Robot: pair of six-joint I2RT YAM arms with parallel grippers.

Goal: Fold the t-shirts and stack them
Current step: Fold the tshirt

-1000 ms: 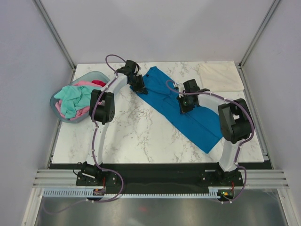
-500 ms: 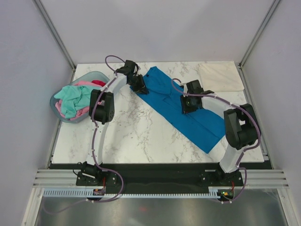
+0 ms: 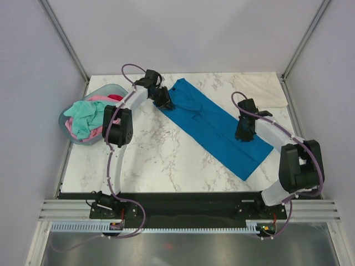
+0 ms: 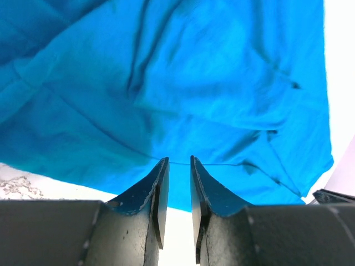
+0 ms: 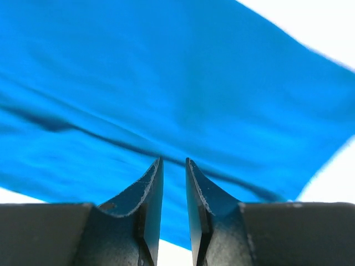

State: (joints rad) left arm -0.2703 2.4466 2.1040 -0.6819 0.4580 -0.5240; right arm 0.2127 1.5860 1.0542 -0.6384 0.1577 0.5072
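A bright blue t-shirt (image 3: 213, 130) lies folded into a long strip, running diagonally from the back centre to the front right of the marble table (image 3: 155, 160). My left gripper (image 3: 165, 103) hovers at the strip's back-left edge. It is open, with blue cloth (image 4: 194, 83) under its empty jaws (image 4: 177, 159). My right gripper (image 3: 242, 134) stands over the strip's right side, open and empty (image 5: 174, 160) above flat blue cloth (image 5: 166, 83). A folded cream t-shirt (image 3: 263, 90) lies at the back right.
A pale blue-grey basket (image 3: 67, 124) sits at the table's left edge, holding mint green (image 3: 86, 115), pink (image 3: 100, 98) and red (image 3: 116, 98) shirts. Grey walls stand close on three sides. A black rail (image 3: 183, 197) runs along the near edge.
The right gripper opened, let go of the blue cloth and moved right along the strip. The left gripper opened wider and stayed at the back-left edge.
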